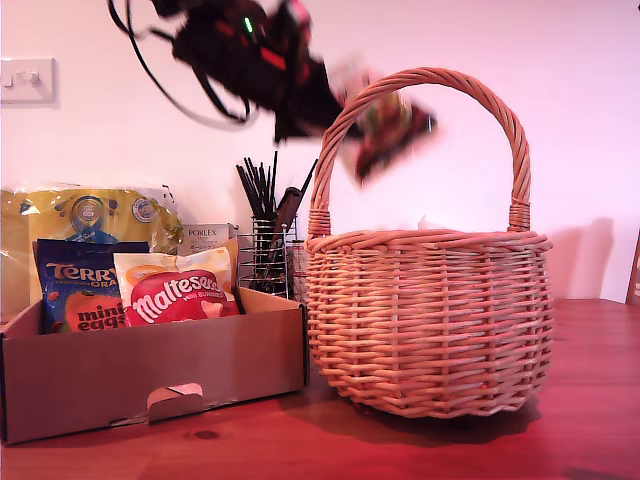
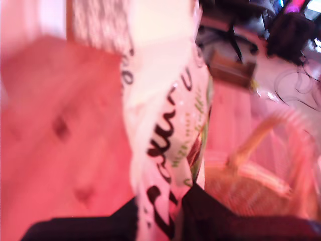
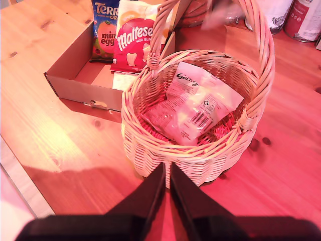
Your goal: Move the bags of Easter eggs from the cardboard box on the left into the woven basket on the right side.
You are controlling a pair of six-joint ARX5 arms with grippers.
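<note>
One white pouch (image 2: 165,125), long axis vertical, hangs clamped in my first hand (image 2: 163,211).

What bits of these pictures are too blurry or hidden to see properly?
- Exterior view: the bag carried by my first gripper is motion-blurred; its print is unreadable.
- Exterior view: the woven basket wall hides its contents.
- First wrist view: the white bag's lettering is smeared.
- Exterior view: the cardboard box wall hides the pouches' lower parts.
</note>
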